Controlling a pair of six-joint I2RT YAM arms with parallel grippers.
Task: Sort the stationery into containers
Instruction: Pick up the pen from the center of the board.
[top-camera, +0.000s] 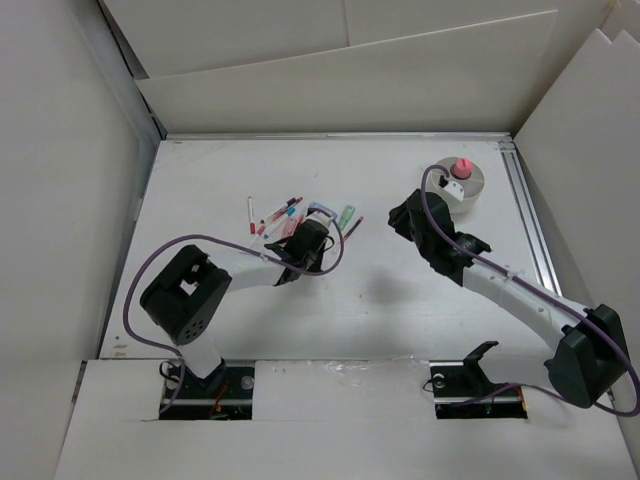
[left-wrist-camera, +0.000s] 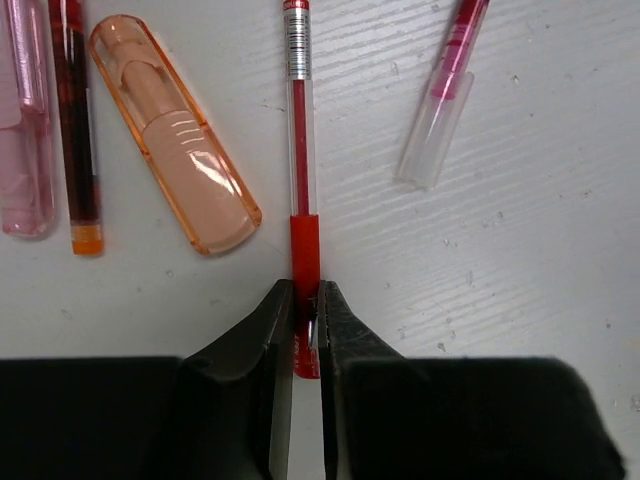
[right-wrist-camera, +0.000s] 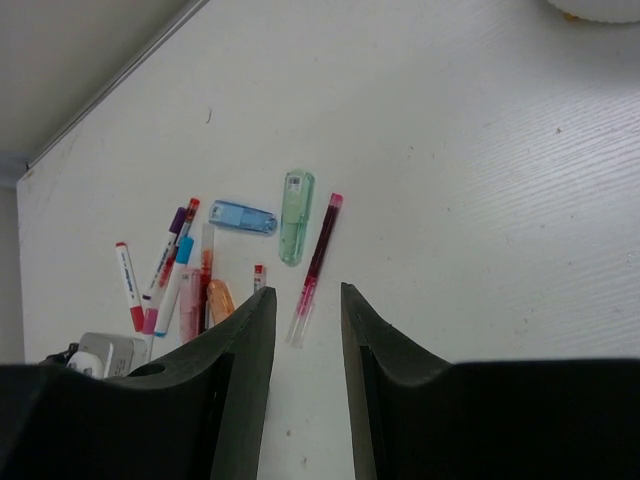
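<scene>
My left gripper (left-wrist-camera: 305, 295) is shut on the red grip end of a clear red pen (left-wrist-camera: 300, 150) that lies on the table, in the pile of stationery (top-camera: 290, 215). Beside it lie an orange eraser-like case (left-wrist-camera: 175, 175), a dark red pen (left-wrist-camera: 75, 120), a pink case (left-wrist-camera: 25, 120) and a pink pen with a clear cap (left-wrist-camera: 445, 90). The round white cup (top-camera: 468, 185) stands at the far right with a pink piece (top-camera: 461, 167) in it. My right gripper (top-camera: 405, 222) is open and empty, between pile and cup; its wrist view shows it (right-wrist-camera: 305, 300) above bare table.
In the right wrist view a green case (right-wrist-camera: 296, 215), a blue case (right-wrist-camera: 242, 217) and several markers (right-wrist-camera: 165, 275) lie in the pile. A metal rail (top-camera: 527, 215) runs along the table's right edge. White foam walls surround the table.
</scene>
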